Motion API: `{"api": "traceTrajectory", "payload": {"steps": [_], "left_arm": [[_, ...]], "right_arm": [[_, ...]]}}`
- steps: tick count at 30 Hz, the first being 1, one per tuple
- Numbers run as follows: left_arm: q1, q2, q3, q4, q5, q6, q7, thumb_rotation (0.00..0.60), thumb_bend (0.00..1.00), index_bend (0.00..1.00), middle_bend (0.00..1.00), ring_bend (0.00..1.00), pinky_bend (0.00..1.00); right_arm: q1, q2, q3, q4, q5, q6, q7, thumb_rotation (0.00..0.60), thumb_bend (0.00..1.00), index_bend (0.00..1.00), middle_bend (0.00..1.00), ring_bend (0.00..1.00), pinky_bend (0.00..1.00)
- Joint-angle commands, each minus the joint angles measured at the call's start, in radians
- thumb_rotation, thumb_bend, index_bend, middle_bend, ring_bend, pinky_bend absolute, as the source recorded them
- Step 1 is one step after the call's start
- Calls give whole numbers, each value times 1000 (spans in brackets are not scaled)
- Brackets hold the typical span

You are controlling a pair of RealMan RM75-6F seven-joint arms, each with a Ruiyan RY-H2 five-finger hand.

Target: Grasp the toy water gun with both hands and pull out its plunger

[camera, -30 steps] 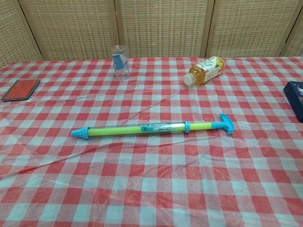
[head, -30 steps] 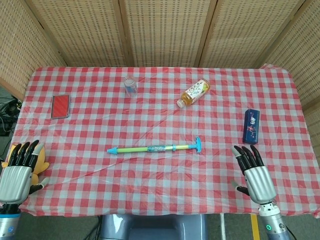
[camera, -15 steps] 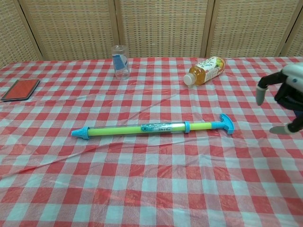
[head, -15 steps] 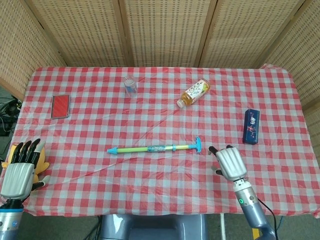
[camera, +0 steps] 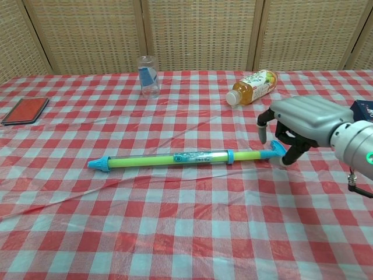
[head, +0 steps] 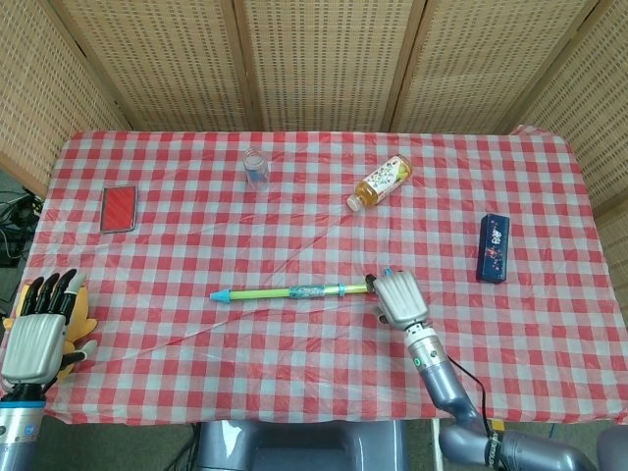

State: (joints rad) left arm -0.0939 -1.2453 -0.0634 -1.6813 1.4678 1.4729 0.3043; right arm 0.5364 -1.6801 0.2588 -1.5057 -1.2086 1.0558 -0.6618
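On the red-checked surface (head: 294, 353) before wicker screens, the toy water gun (head: 294, 291) lies mid-frame, plunger unpulled; the right hand (camera: 297, 125) arches over its T-handle, fingers apart, gripping nothing, while the left hand (head: 34, 329) waits spread at lower left

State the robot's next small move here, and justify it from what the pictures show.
Probably close the right hand on the blue plunger handle of the water gun. The fingers hang curled over that handle but are not yet clasped on it, and the left hand waits open at the table's edge.
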Motion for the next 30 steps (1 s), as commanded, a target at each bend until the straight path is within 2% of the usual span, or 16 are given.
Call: {"api": "traceTrajectory", "payload": {"steps": [1,11,23,30], "left_arm": [[-5,1,-3,1,-3,-4,-5,600,117,7,0,0,0],[-11,1,-8,-1,-27,-9,4,600,117,8,0,0,0],[-11,-3,2,-15,-19,4,33,600,118,9,0,0,0],[-12,-8,4,-19,-26,3,49,600,121,9,0,0,0]], "right_arm": [[32,-24,16,20,55,-23,-37,600,460,499,1000,957,684],[110,-77,28,116,171,-66,-71,600,482,478,1000,957,684],[152,-94,3,199,236,-85,-55,600,490,478,1000,957,684],[169,-89,-13,230,282,-108,-58,600,499,531,1000,957,684]]}}
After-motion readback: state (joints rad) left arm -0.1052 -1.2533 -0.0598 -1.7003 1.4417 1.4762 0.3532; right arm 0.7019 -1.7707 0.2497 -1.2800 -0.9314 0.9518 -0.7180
